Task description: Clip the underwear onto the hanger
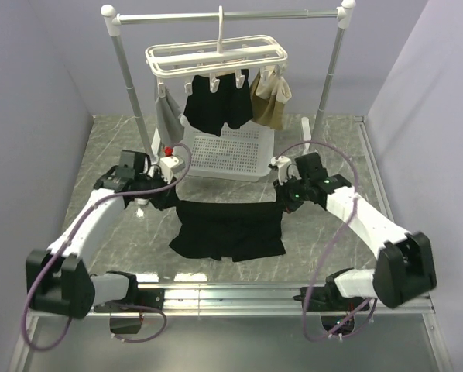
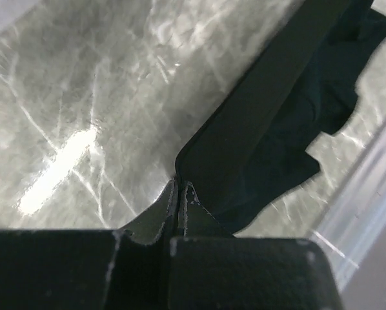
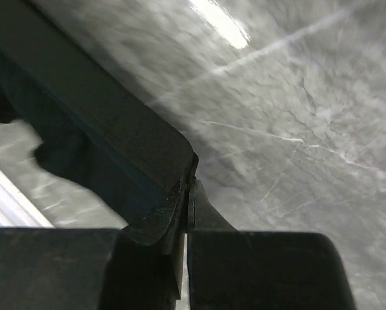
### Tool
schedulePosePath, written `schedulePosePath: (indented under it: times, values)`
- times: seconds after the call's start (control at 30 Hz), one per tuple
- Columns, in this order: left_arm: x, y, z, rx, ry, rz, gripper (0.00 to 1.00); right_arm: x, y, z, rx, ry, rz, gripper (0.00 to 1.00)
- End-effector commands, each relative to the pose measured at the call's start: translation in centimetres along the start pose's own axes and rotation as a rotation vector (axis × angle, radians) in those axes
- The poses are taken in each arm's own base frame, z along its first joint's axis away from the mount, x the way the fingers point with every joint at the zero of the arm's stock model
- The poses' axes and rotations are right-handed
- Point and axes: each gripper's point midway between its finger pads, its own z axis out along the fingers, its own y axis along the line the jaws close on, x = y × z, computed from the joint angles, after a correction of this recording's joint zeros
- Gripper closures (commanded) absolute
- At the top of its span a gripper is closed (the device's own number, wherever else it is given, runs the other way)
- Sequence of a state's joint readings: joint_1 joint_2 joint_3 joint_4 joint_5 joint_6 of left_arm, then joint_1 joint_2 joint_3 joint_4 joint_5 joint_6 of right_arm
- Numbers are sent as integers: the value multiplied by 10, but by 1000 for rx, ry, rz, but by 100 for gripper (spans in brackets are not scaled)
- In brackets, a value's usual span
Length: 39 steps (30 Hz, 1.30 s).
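1. L gripper [image 2: 179, 184]: jaws pinched tight on one waistband corner of the black underwear [image 1: 228, 231].
2. R gripper [image 3: 192, 177]: jaws pinched tight on the opposite corner.
3. Waistband taut btwn both grippers; legs trail toward arm bases.
4. Hanger [image 1: 216, 58]: well beyond grippers, higher up, hooked on rail [image 1: 231, 15].
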State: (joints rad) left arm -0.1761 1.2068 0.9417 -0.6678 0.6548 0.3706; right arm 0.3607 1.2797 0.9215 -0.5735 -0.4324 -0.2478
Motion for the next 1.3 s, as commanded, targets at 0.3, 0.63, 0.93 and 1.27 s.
schedulePosePath:
  times: [0.3, 0.63, 0.93, 1.27]
  values:
    - [-15, 72, 78, -168, -78, 33, 99, -6, -78, 70, 220, 5, 14, 100]
    - [-21, 44, 50, -110, -89, 101, 43, -24, -74, 35, 216, -63, 70, 50]
    - [-35, -26, -39, -107, -210, 269, 31, -67, -21, -75, 186, -349, -73, 38]
    - [-131, -63, -129, -207, -607, 158, 10, -132, 25, -172, 170, -693, -130, 23]
